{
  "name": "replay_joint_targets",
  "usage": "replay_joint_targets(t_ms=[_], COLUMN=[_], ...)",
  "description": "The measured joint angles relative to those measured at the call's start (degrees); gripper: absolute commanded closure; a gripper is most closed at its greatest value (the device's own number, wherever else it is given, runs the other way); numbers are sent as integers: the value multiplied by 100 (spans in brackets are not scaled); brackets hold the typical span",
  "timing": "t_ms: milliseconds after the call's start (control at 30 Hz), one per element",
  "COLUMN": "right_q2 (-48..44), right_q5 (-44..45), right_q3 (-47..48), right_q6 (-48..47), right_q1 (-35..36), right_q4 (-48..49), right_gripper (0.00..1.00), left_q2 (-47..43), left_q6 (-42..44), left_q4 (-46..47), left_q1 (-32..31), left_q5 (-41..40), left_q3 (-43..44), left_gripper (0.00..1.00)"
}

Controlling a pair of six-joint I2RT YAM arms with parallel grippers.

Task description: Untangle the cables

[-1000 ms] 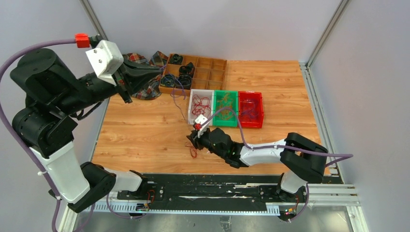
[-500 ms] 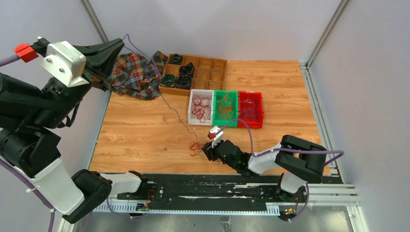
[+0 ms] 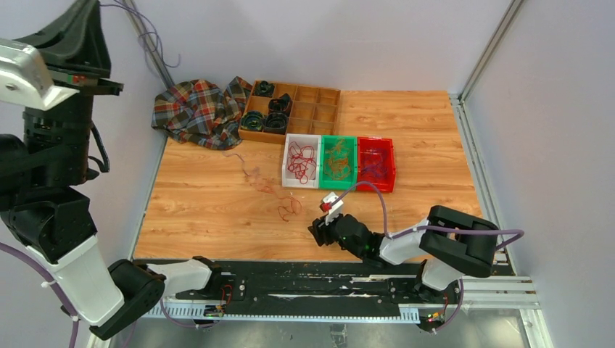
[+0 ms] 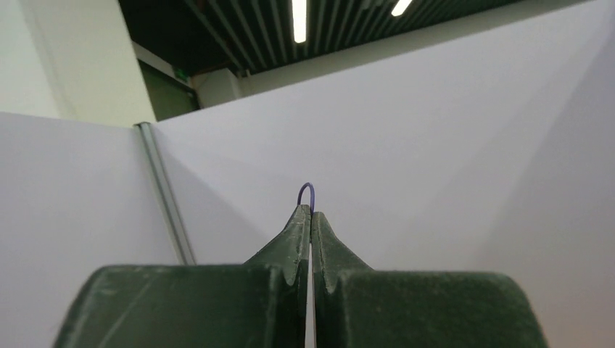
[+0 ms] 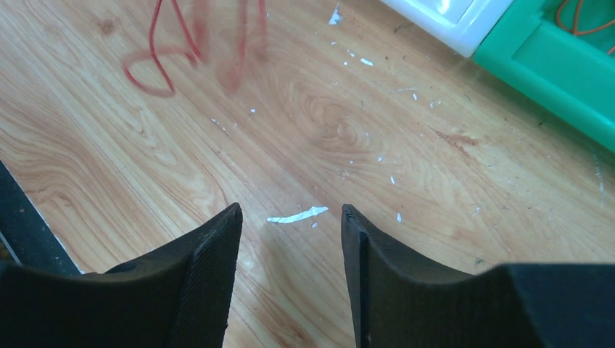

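Lifted since a second ago, the purple cable point(image 4: 306, 184) now hangs high off the table, and the left claw point(image 4: 310, 214) that carries it has swung up from beside the plaid cloth point(image 3: 196, 112) to the top corner of the overhead view. That claw is clamped tight on the cable, a small loop of which pokes out just past its tips. The right claw point(image 5: 290, 210) has drawn back toward the near edge, and its jaws have spread; they stand apart with only bare table point(image 5: 406, 145) between them.

Ahead of the right claw and off to its left lies the red cable point(image 3: 289, 209), loose on the wood and touching neither finger; it is blurred in the wrist view. Further out in the same direction a thin strand point(image 3: 254, 176) trails across the boards, its colour unclear.

Ahead and to the right sit the white bin point(image 3: 286, 156), green bin point(image 3: 324, 156) and red bin point(image 3: 392, 163) side by side, each with cables inside. Beyond them is the wooden tray point(image 3: 319, 109).
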Motion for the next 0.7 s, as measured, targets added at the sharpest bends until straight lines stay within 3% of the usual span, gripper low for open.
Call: replay_joint_targets(t_ms=[200, 400, 700], right_q2=[-271, -675, -903], right_q5=[111, 101, -404], right_q3=[-85, -9, 2277], right_q6=[9, -46, -708], right_q1=[0, 0, 146], right_q4=[-44, -391, -946], right_gripper=[49, 36, 30], left_q2=[-37, -262, -345], left_q6=[131, -101, -264], left_q4=[883, 568, -168], left_q1=[0, 0, 0], left_q5=[-455, 44, 743], left_q3=[-26, -195, -647], left_gripper=[100, 100, 100])
